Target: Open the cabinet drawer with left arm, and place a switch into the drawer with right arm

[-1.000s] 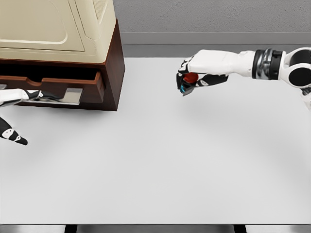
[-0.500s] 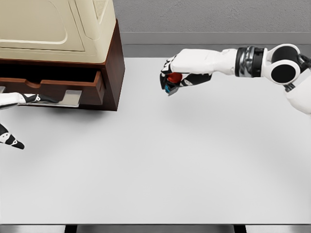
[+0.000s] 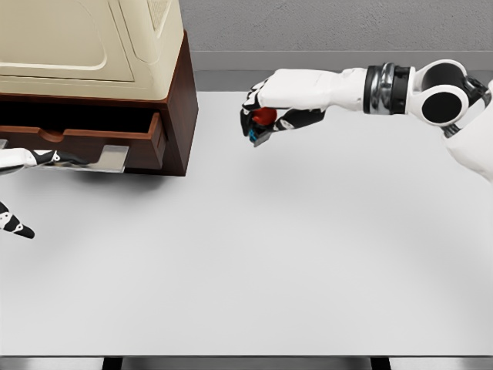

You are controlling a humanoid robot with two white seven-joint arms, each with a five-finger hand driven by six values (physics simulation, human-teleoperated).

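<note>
Left hand (image 3: 19, 166): at the frame's left edge, fingers hooked on the metal handle (image 3: 98, 158) of the drawer (image 3: 85, 139), partly cropped. Drawer: pulled partway out of the brown cabinet (image 3: 179, 100), which stands on the white counter (image 3: 254, 254) and carries a cream appliance (image 3: 92, 42). Right hand (image 3: 266, 116): right of the cabinet, raised above the counter, clenched around the switch (image 3: 262, 122), red and blue parts showing between its fingers.

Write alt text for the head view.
The right hand holds a red switch above the white table, right of a brown cabinet whose drawer is open, the left hand at its handle.
</note>
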